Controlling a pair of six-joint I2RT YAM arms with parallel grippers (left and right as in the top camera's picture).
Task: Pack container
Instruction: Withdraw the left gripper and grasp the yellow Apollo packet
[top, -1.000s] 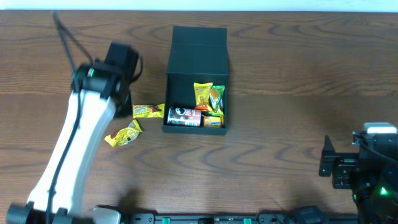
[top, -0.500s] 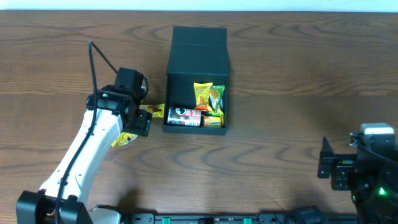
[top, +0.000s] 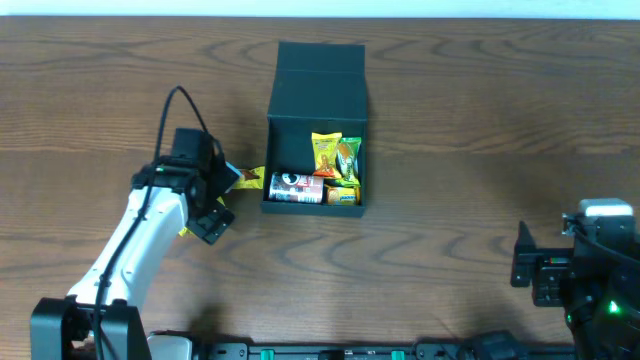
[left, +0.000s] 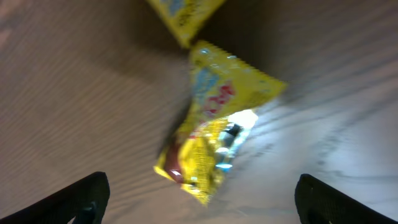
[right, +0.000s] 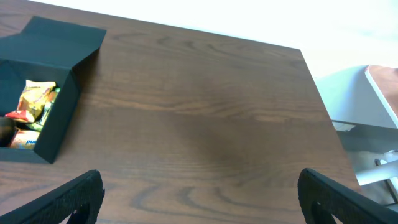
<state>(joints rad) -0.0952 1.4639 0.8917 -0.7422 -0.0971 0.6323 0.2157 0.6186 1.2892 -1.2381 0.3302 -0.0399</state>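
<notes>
The dark teal container (top: 318, 112) stands at the table's middle back with its flap lid open to the rear, also seen far left in the right wrist view (right: 43, 43). Inside lie yellow snack packets (top: 335, 157) and a red-topped can (top: 297, 187). My left gripper (top: 216, 200) hovers open just left of the container. A yellow packet (left: 214, 134) lies on the wood ahead of its wide-apart fingers (left: 84, 199). A second yellow packet (top: 248, 178) lies against the container's left wall. My right gripper (right: 202, 202) stands open over bare wood at the front right.
In the overhead view the left arm (top: 130, 250) slants from the front-left corner toward the container. The right arm's body (top: 590, 275) sits at the front right edge. Grey and white equipment (right: 367, 118) lies beyond the table's right edge.
The left arm swung from the back left down toward the front, over the loose packets, and its jaws opened wide. The right arm has not moved.
</notes>
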